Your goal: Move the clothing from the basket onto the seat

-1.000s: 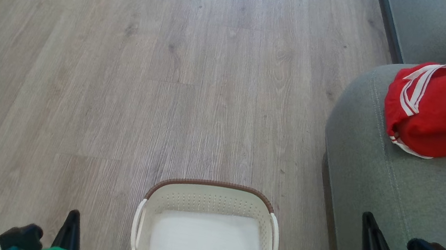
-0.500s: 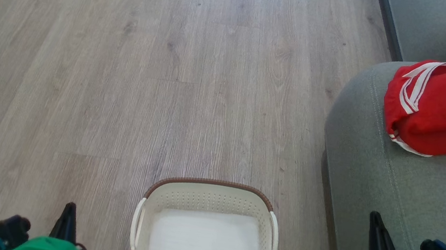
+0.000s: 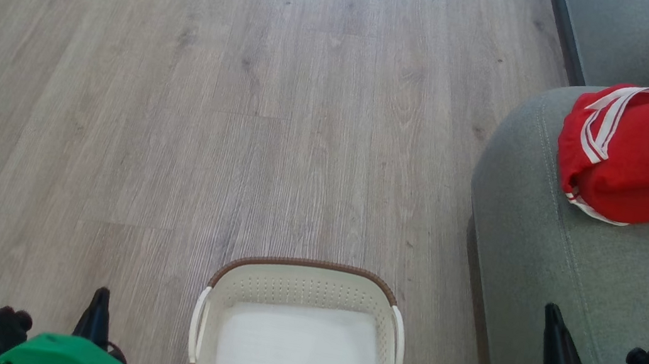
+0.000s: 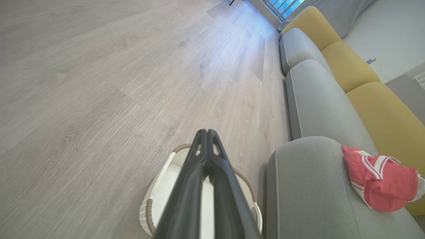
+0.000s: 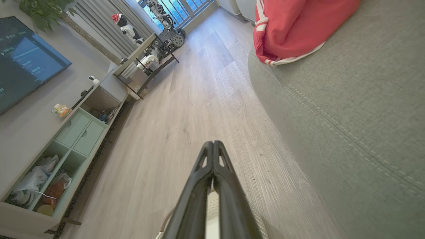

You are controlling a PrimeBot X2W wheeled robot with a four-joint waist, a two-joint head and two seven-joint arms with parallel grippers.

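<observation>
Left gripper (image 3: 101, 295) at 7 o'clock and right gripper (image 3: 552, 312) at 5 o'clock point up, closed tight and empty, while the clothing (image 3: 638, 162) lies on the seat (image 3: 595, 290) at 2 o'clock, outside the basket (image 3: 306, 266).

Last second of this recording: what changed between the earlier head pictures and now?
Little. The left tool drifted slightly to the robot's left and the right tool slightly to its right; both stayed shut and empty. The whole picture slid up a touch, so the camera moved. The clothing stayed on the seat, the basket on the floor.
</observation>
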